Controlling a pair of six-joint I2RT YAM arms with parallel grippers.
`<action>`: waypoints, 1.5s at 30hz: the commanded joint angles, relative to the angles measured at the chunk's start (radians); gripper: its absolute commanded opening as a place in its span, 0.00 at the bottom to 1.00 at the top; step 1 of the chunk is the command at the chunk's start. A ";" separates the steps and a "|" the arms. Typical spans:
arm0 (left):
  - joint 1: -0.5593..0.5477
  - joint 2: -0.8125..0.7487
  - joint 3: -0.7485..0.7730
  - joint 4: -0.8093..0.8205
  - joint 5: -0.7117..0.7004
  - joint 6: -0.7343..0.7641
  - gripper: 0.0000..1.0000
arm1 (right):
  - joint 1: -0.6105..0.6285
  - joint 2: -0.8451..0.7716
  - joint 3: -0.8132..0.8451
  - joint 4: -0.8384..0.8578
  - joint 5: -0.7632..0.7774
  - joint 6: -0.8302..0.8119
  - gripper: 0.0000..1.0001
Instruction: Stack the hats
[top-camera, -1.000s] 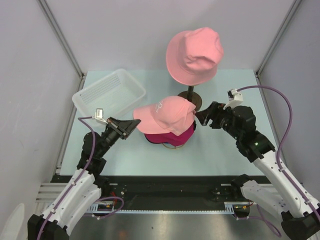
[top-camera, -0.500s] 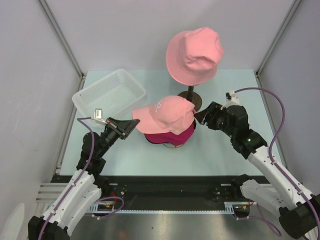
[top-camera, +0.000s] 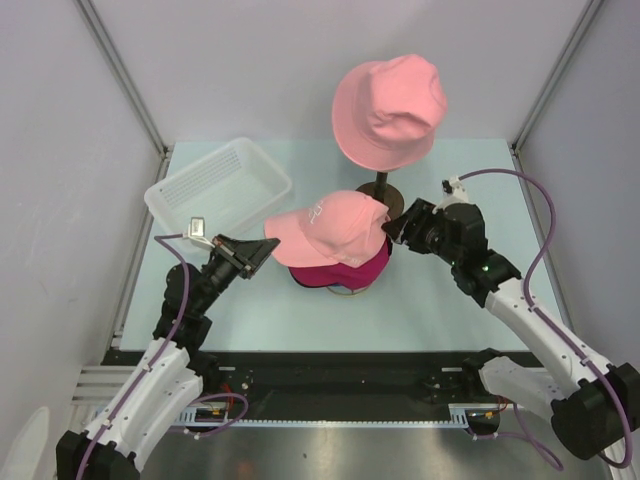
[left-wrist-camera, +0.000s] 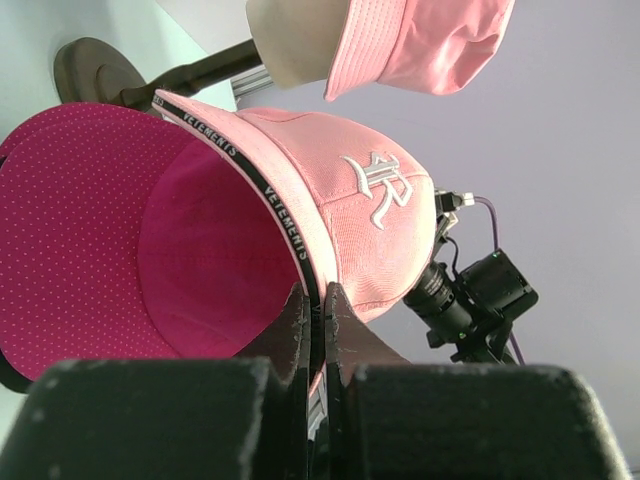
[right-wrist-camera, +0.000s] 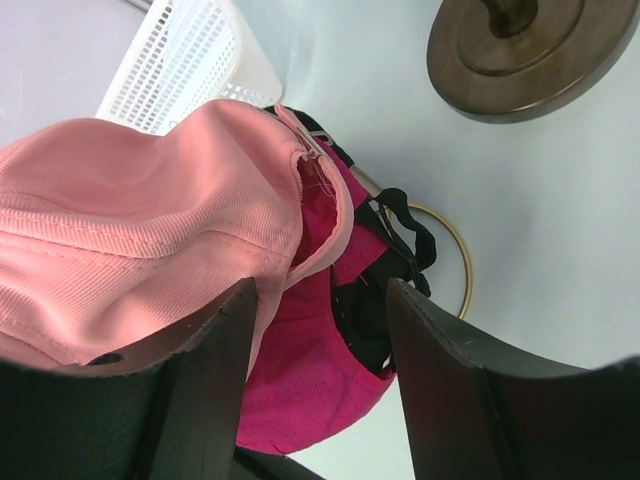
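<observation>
Soft cotton, by the look of it: the light-pink cap (top-camera: 330, 228) sits in the middle of the top view, its crown slumped over the magenta cap (top-camera: 345, 272) beneath it on the table (top-camera: 450, 300). I'd judge it light and floppy everywhere but the peak, which has a stiff board inside. The left gripper (left-wrist-camera: 313, 300) has taken exactly that part; in the left wrist view its jaws are pinched together on the banded edge of the peak, low in the frame. The right gripper (right-wrist-camera: 320, 300) stands wide apart with nothing in it, facing the back of the cap where the strap and its metal buckle show. I cannot tell whether it touches the fabric. The rear seam or strap looks like the better second hold — the crown would only crumple and slide. Held by the peak alone, the cap will likely droop and drag the magenta one askew. The salmon bucket hat (top-camera: 388, 110) sits at the upper centre on a mannequin head (left-wrist-camera: 290, 40) — limp all round, so I'd expect it to need a pinch at the brim. A white basket (top-camera: 215, 185) lies at the upper left.
</observation>
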 joint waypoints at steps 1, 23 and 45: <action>0.014 0.006 0.009 0.027 -0.015 0.002 0.01 | -0.015 0.033 -0.008 0.066 -0.001 -0.001 0.57; 0.014 0.071 0.071 0.074 0.040 0.034 0.00 | -0.101 0.041 0.044 0.087 -0.039 -0.010 0.00; -0.011 -0.021 0.057 -0.057 -0.021 0.043 0.00 | -0.100 -0.088 0.147 -0.086 0.060 -0.079 0.49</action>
